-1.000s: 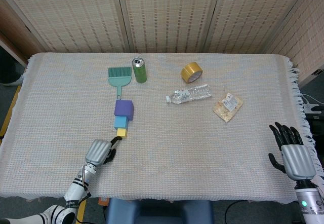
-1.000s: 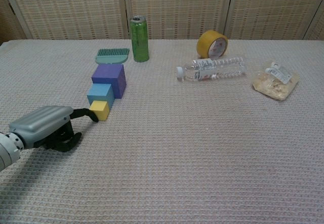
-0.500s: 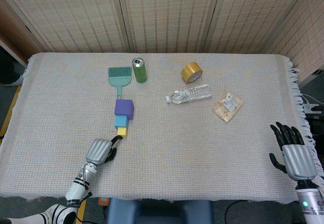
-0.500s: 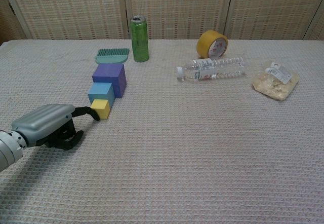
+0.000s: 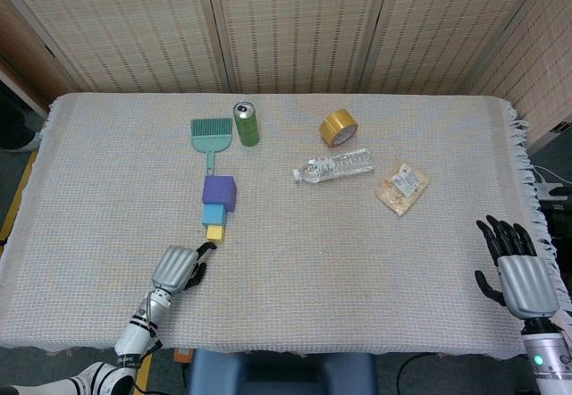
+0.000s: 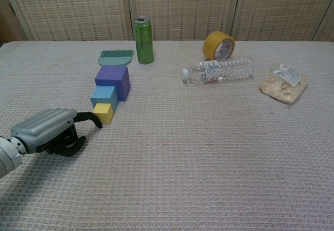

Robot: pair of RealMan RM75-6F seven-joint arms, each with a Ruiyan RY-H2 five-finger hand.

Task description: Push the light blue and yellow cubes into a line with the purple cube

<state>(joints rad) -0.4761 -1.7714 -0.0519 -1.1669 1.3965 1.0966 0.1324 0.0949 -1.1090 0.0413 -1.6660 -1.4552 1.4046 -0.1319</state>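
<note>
With the yellow cube (image 6: pixel 103 112), light blue cube (image 6: pixel 103 97) and purple cube (image 6: pixel 112 81) lined up left of centre on the worktop (image 6: pixel 219 152), the left hand (image 6: pixel 48 131), fingers curled except one extended, holding nothing, could nudge the near cube askew, while the right hand (image 5: pixel 518 274) idles open.

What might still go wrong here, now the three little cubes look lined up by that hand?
One more nudge from the left hand, whose extended finger ends right beside the yellow cube, could knock that small cube out of line with the light blue cube and purple cube. A harder push might shove the whole row back into the green brush behind it.
</note>
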